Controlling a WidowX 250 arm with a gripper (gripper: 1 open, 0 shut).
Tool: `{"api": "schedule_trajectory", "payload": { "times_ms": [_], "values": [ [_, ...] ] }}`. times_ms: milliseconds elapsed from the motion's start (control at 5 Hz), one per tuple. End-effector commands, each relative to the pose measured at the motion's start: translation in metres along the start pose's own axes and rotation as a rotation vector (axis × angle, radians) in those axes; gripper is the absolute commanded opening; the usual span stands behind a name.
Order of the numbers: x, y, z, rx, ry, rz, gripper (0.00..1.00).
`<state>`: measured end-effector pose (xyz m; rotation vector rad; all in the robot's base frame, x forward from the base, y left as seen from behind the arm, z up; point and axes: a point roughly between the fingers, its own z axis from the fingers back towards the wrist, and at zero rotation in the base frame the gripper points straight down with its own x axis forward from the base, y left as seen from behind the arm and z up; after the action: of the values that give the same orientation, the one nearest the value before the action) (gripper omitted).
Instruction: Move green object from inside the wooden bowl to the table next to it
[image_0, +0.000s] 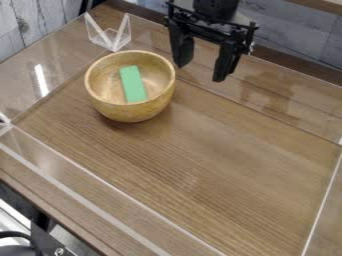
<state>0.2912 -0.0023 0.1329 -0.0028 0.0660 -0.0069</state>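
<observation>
While my claw (209, 76) gapes wide, gripping nothing, coming in from bowl's (130, 86) two o'clock could clip its rim.

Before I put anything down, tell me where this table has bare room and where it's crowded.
The widest bare patch of the table runs from below the wooden bowl and the gripper toward the near edge. It's crowded along the far side, where the gripper hovers beside the bowl.

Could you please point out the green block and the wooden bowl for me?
Green block (131, 84): camera view, middle of its upper face.
Wooden bowl (162, 99): camera view, right side of its wall.
</observation>
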Motion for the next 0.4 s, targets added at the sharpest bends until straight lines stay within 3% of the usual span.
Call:
{"api": "schedule_trajectory", "payload": {
  "times_ms": [0,200],
  "values": [
    [0.002,0.003,-0.005,-0.001,0.011,0.017,1.0],
    [0.004,0.017,-0.005,-0.005,0.001,0.071,1.0]
  ]
}}
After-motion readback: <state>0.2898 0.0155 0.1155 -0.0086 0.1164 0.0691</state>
